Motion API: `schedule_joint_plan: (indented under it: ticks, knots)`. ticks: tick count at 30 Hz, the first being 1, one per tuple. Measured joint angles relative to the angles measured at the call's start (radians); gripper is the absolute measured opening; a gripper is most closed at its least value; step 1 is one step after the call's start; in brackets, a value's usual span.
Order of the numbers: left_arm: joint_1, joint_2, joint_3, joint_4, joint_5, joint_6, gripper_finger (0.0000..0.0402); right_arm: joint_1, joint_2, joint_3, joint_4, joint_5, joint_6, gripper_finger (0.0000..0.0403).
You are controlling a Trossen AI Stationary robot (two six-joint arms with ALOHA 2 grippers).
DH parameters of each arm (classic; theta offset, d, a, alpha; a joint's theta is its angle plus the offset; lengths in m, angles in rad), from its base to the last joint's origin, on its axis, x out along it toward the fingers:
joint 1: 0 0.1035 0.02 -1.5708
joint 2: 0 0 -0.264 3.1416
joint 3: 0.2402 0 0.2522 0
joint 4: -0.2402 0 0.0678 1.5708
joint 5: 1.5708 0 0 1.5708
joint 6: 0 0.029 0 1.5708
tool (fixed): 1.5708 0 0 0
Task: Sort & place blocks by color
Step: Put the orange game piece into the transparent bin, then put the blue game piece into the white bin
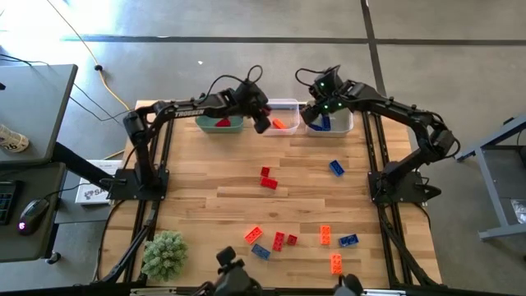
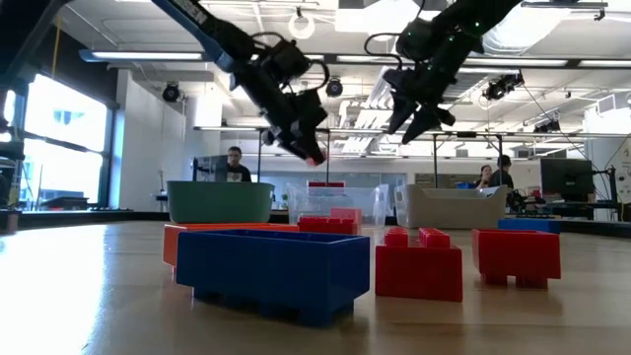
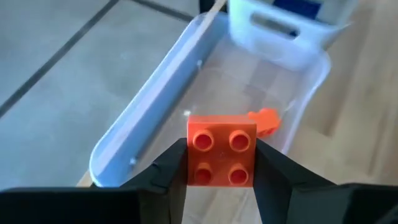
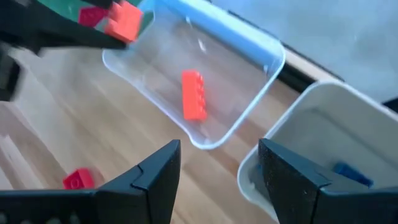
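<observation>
My left gripper (image 1: 261, 123) hangs over the left end of the clear bin (image 1: 283, 105) and is shut on a small orange block (image 3: 221, 158). One orange block (image 4: 193, 93) lies on the clear bin's floor. My right gripper (image 4: 217, 180) is open and holds nothing. It hovers between the clear bin and the grey bin (image 1: 339, 125), where a blue block (image 4: 351, 174) lies. The green bin (image 1: 220, 125) holds a red block. Several red, orange and blue blocks lie on the table, such as a red one (image 1: 269, 182) and a blue one (image 1: 337, 168). My left gripper pinches the orange block between its two fingers (image 3: 171, 171), one on each of two opposite side faces (image 3: 191, 163). The studded top faces the wrist camera. The fingers slant down from above. The block is lifted clear, above the clear bin's floor.
The three bins stand in a row along the table's far edge. A fuzzy green plant ball (image 1: 164, 253) sits at the near left corner. Loose blocks cluster near the near edge (image 1: 279, 240) and at mid-table. People sit in the room beyond.
</observation>
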Motion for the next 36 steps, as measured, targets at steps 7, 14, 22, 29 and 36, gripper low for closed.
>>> schedule_joint_plan:
  ticks: [7,14,22,29,36]
  knots:
    - [0.003,0.049,0.0,0.029,-0.001,0.001,0.0127,-0.01,0.0,0.0,0.045,0.0,-0.018,0.0201]
    - [0.005,0.058,0.0,0.03,-0.056,0.001,0.015,-0.01,0.0,0.0,0.047,0.002,-0.025,0.0201]
    - [0.004,0.055,0.0,0.03,-0.058,-0.017,0.02,-0.01,0.0,0.0,-0.011,-0.001,-0.024,0.0201]
    - [0.003,0.05,0.0,0.022,-0.057,-0.052,0.0243,-0.006,0.0,0.0,-0.173,-0.061,-0.012,0.0201]
    - [-0.009,0.045,0.123,-0.169,-0.057,-0.017,0.0254,0.034,0.0,0.0,-0.358,-0.065,0.013,0.0201]
